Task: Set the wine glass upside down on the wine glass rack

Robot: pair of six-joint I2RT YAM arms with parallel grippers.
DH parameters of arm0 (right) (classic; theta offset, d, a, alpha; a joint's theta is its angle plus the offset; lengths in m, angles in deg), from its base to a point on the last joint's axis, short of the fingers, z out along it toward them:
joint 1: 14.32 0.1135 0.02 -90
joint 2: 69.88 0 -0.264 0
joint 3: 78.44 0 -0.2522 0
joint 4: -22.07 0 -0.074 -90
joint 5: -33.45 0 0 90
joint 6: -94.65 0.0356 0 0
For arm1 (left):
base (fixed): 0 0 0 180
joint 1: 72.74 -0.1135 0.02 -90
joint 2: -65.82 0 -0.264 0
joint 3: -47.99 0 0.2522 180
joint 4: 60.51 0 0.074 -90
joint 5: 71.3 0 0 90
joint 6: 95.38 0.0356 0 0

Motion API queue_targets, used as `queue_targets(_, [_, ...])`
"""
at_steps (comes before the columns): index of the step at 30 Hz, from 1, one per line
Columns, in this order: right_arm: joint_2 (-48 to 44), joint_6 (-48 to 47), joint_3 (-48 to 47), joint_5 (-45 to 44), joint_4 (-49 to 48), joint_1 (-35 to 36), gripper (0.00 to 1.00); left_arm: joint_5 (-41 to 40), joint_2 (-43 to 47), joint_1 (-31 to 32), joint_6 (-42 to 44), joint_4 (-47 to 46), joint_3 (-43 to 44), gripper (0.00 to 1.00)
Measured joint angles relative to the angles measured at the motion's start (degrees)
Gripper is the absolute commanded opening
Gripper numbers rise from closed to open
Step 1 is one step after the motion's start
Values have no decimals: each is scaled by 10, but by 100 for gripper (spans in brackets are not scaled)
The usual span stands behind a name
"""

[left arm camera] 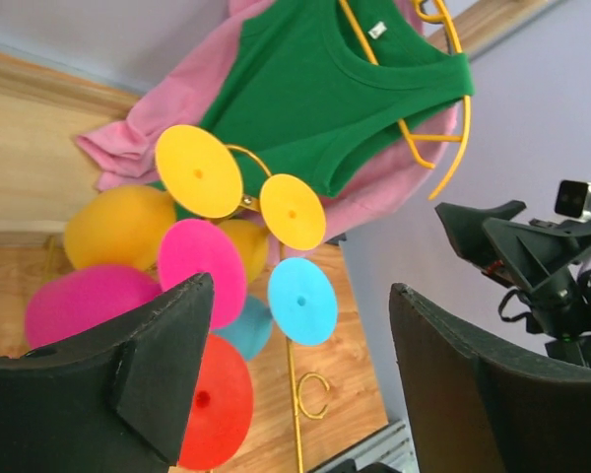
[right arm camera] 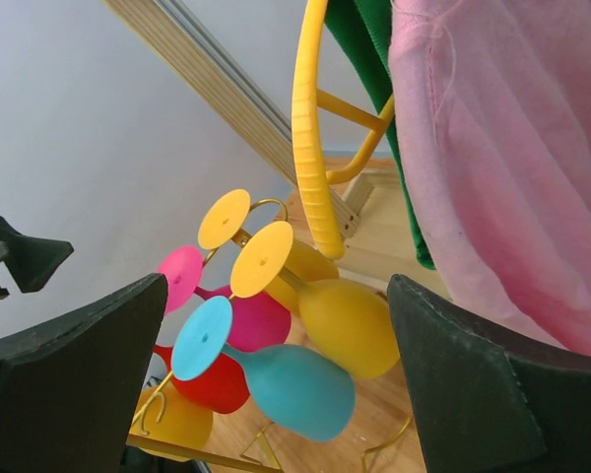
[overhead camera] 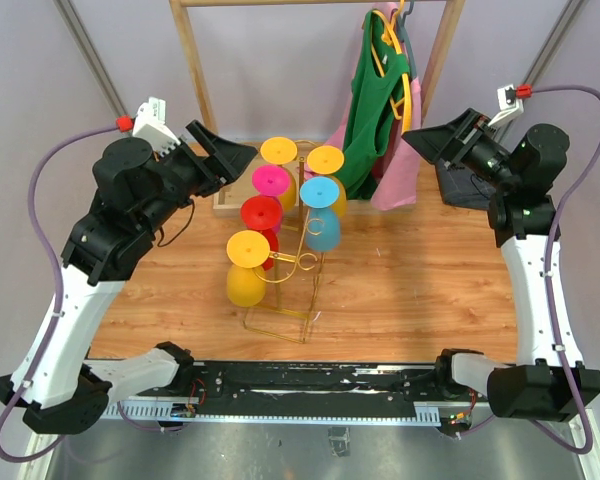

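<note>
The left gripper point(overhead camera: 238, 165) and right gripper point(overhead camera: 420, 148) hover to either side of the wine glass rack point(overhead camera: 305, 263), clear air between each and it. Their broad matte-black fingers are spread apart and hold nothing. The rack is thin gold wire with curled arms, standing on the smooth wooden table point(overhead camera: 400, 280). Six glossy wine glasses point(overhead camera: 248, 248) hang from it bowls-down, and soft green and pink garments point(overhead camera: 375, 110) drape behind its right side.

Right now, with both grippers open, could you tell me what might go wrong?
1. The left gripper sits close to the pink glass; a careless retreat could knock it off the wine glass rack.
2. The right gripper is near the hanging clothes and could snag them.
</note>
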Motion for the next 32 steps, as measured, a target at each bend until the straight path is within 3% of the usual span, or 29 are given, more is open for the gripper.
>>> queue_targets(2, [-1, -10, 0, -3, 12, 0, 99, -15, 10, 0, 17, 13, -7, 92])
queue_targets(5, [-1, -21, 0, -8, 30, 0, 99, -28, 19, 0, 35, 27, -8, 99])
queue_targets(32, [-37, -78, -10, -97, 153, 0, 98, -23, 30, 0, 54, 63, -28, 99])
